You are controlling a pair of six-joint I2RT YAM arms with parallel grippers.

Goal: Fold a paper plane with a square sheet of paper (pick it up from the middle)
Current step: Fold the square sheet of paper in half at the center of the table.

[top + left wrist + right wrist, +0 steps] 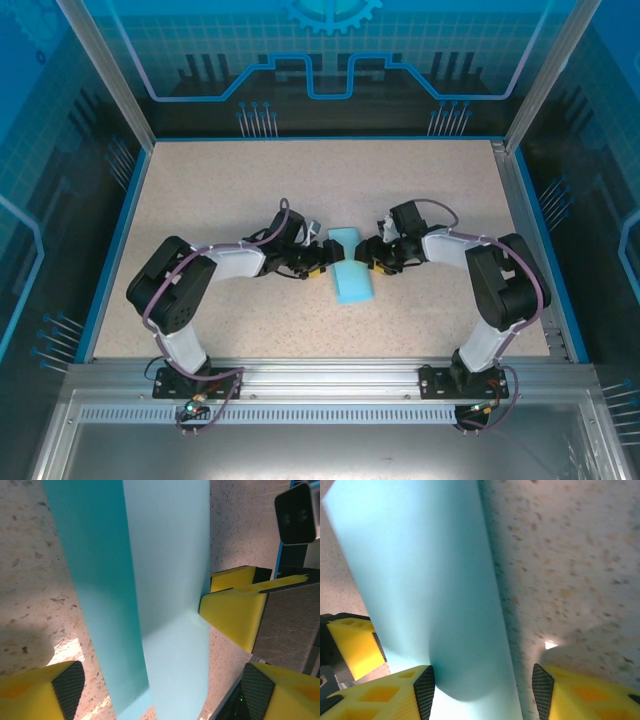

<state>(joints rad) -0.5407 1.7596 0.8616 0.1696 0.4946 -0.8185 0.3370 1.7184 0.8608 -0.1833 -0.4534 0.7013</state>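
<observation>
At the near edge both arms are bolted to a metal rail point(320, 385). They bend inward over the speckled desk point(230, 190) until their claws face each other at its middle.

Between them lies the sheet of paper point(352, 275), plain light blue and folded to a narrow strip whose long sides run near to far. The left claw point(320, 262) is at its left long edge and the right claw point(372, 258) at its right one.

From the left wrist, the left claw is released: its yellow fingers point(35, 692) stand wide apart with the strip between them. A lighter layer of the paper overlaps a darker one. A yellow finger of the right claw touches the strip's edge, where the paper dimples.

From the right wrist, the right claw is also spread. One finger point(385, 695) is over the paper and the other over bare desk.

Beyond the desk, the blue back panel point(330, 60) carries a gear outline point(372, 12).
</observation>
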